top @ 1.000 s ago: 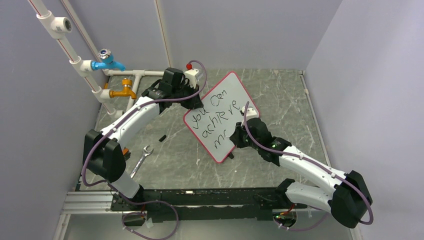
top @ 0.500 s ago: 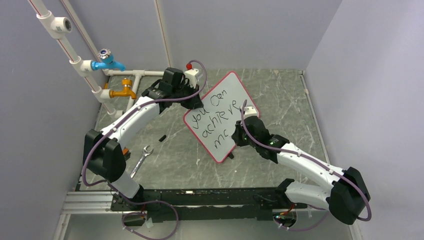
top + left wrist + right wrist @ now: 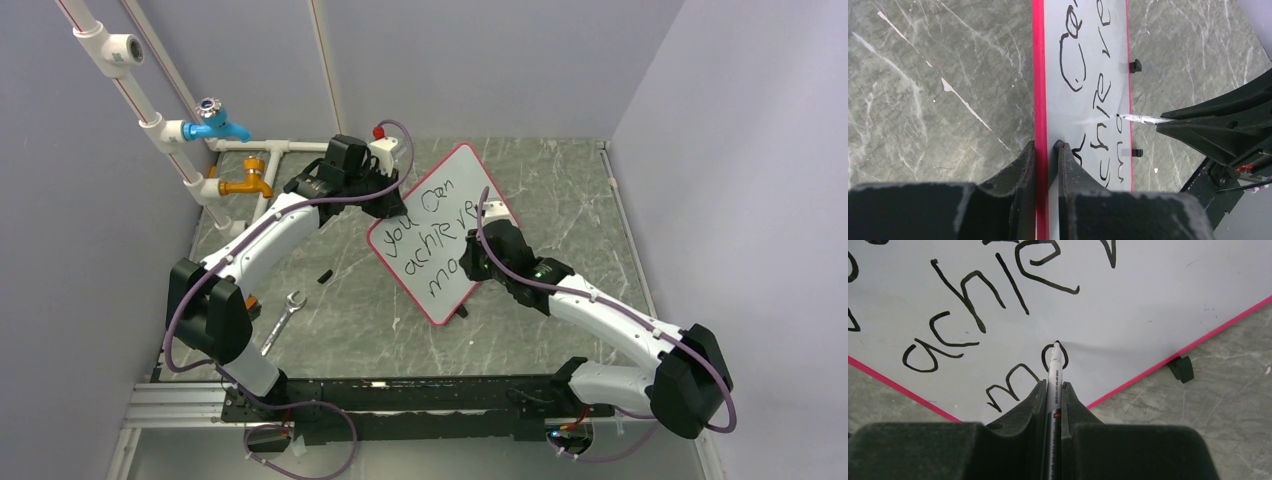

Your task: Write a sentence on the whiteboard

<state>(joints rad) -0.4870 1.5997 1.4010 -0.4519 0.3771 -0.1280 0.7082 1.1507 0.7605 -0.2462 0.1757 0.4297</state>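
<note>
Top external view showed a wrench (image 3: 283, 318) lying near-left on the table (image 3: 570, 200). To its right, the left gripper (image 3: 1046, 145) was clenched on the far-left rim of the whiteboard (image 3: 455, 180) — one finger on each side of the pink edge. The board sat mid-table, lettered "you can achieve mo", and at its right side the right gripper (image 3: 1053, 385) grasped a marker (image 3: 1053, 367) — tip touching the last "o".
</note>
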